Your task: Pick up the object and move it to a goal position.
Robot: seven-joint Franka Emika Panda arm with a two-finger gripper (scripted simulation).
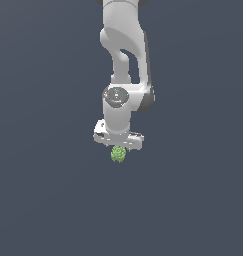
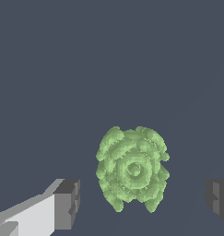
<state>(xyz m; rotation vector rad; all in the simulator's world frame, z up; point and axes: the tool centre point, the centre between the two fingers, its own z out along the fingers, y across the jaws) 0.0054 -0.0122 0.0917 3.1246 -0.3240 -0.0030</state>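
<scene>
No readable text, labels, brands, numbers or signs — none in either view. Small coloured specks on the round cap of the arm's joint (image 1: 116,95) in the exterior view — too small to read as anything.

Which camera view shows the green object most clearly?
The wrist view shows the green object best: it is large there, with its bumpy, leafy surface plain, lying between the fingers without touching them. In the exterior view it is a small lump under the gripper.
</scene>
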